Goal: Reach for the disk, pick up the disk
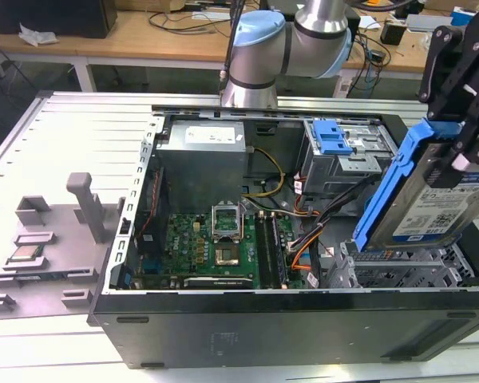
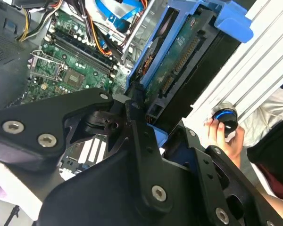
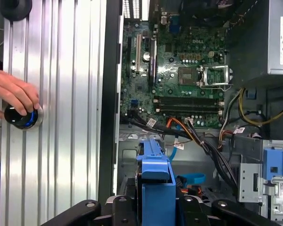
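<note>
The disk (image 1: 441,201) is a silver drive with a white-and-blue label in a blue bracket (image 1: 389,185). It hangs tilted above the empty drive bay (image 1: 399,267) at the exterior view's right. My black gripper (image 1: 461,148) comes down from above and is shut on the disk's upper end. In the second wrist view the disk's green circuit-board underside (image 2: 179,61) runs away from the gripper (image 2: 144,117). In the first wrist view the blue bracket's edge (image 3: 155,172) stands between the fingers (image 3: 87,207).
The open computer case (image 1: 247,319) holds a motherboard (image 1: 215,247), a power supply (image 1: 203,155), cables and a blue latch (image 1: 332,137). A grey fixture with a small chip (image 1: 28,255) sits at the exterior view's left. A person's hand (image 3: 14,94) rests on a black knob (image 3: 21,117).
</note>
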